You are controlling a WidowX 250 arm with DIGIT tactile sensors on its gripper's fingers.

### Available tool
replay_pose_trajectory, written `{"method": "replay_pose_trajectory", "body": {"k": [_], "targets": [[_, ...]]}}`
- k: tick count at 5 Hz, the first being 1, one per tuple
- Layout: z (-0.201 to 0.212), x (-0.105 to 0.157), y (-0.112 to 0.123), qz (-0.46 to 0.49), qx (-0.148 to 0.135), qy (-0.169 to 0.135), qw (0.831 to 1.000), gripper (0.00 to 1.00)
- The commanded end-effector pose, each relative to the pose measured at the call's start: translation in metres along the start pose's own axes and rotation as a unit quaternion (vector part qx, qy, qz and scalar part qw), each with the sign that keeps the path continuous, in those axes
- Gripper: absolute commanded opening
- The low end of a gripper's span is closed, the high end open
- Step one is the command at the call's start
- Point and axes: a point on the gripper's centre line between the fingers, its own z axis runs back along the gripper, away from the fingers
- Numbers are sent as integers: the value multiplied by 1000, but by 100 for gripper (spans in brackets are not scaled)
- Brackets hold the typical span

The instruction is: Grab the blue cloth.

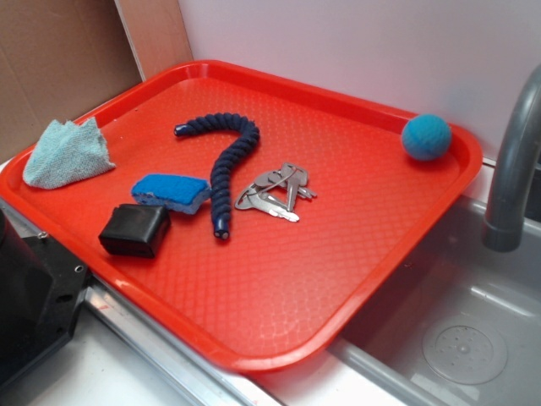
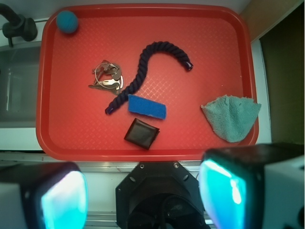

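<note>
Nothing of the grab is done yet, judging from how things lie. The cloth sits untouched at the left corner of the red tray, partly draped over the rim, flat and slightly rumpled with its pointed corners out. In the wrist view the cloth lies at the right edge of the tray, with bare tray around it on the inner side.

The gripper is held back off the near edge of the tray, above the counter, well apart from the cloth. Its two fingers stand spread wide, with nothing between them.

Other things share the tray but lie clear of the cloth: a blue sponge and a black box near the left side, a dark rope curving through the middle, keys just right of the rope, and a teal ball at the far-right corner. A sink and faucet lie to the right.

All of the task remains: moving over to the cloth, descending onto it, pinching the fabric and lifting. The sponge is the nearest neighbour, yet looks far enough away not to hinder.
</note>
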Motion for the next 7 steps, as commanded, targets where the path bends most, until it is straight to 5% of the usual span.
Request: {"method": "replay_pose_trajectory", "body": {"k": [1, 2, 4, 5, 7], "targets": [[0, 0, 0, 0, 0, 0, 1000, 100], [-52, 26, 52, 101, 71, 11, 992, 100], [-130, 33, 149, 189, 129, 7, 974, 100], [-152, 16, 173, 172, 126, 16, 977, 100], [-200, 28, 169, 5, 40, -5, 999, 100]]}}
